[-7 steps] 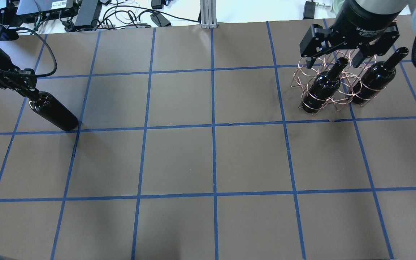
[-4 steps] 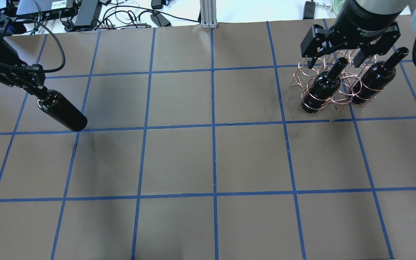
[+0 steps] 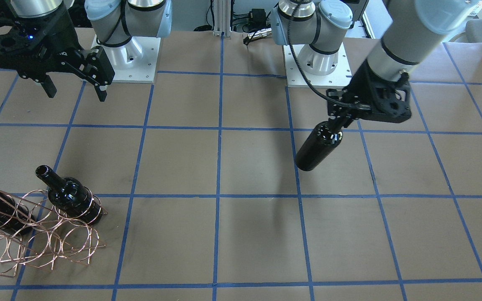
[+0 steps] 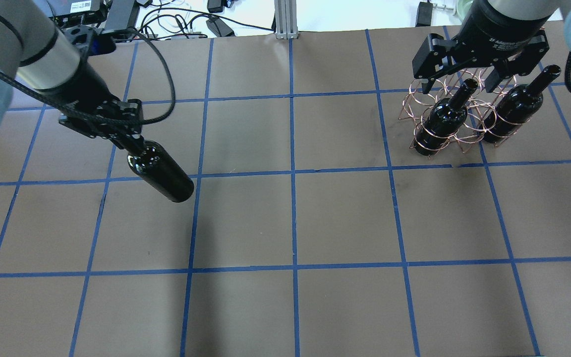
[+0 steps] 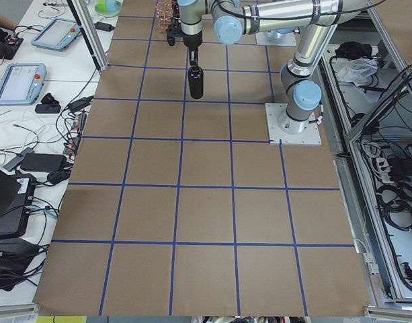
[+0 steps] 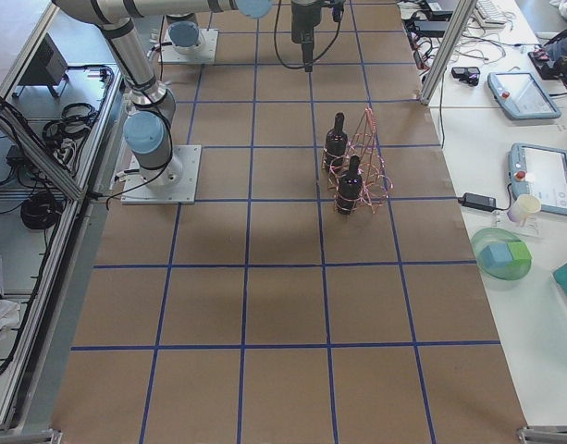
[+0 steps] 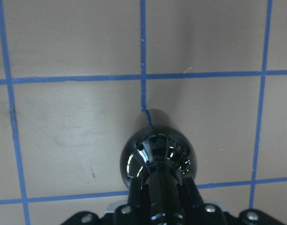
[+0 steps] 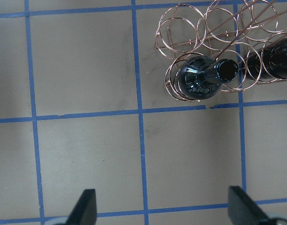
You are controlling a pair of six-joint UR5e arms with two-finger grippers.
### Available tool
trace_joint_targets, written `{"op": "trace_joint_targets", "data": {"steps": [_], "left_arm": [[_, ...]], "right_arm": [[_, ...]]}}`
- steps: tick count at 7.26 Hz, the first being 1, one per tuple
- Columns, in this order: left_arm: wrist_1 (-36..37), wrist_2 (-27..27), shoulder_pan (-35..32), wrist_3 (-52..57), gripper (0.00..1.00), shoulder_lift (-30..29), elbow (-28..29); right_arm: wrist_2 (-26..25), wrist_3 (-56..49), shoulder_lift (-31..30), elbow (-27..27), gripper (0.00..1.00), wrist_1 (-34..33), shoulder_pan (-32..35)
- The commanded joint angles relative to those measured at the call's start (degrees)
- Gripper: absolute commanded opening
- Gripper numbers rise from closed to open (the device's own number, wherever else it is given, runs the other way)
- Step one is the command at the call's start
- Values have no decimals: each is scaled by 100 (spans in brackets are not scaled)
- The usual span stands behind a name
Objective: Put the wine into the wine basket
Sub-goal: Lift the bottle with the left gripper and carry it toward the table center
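Since the table's (image 4: 315, 218) right end holds the basket (image 4: 459, 124), two bottles (image 4: 444, 116) in, I see the wine (image 4: 160, 171) hanging airborne, well apart from it. Its neck is clamped in the left gripper (image 4: 126, 141) so it hangs base-down. The right gripper (image 3: 75, 91) hovers spread, high near the basket.

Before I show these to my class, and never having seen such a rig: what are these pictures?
Two robot arms stand at a brown table marked with blue lines. One camera looks down from behind them, one faces them, two watch from the table's ends, and one rides on each wrist. The left claw holds a dark wine bottle by its neck, off the table. The right claw hangs open and empty. The copper wire basket holds two other bottles.
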Motion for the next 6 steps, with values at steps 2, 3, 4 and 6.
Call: {"op": "trace_joint_targets", "data": {"steps": [2,3,4,6], "left_arm": [[179,3,-1900,-1663,0,78,-218],[624,64,-2208,-1919,0,8,-463],[1316,169,-2464,-2078,0,16,-778],[1577,196,-2536,-2097,0,-36,-904]], "right_arm": [[-10,8,0,9,100,35,-9],[-10,-1,0,9,100,35,-9],[-10,-1,0,0,100,35,0],[-1,-27,9,0,100,-26,-9]]}}
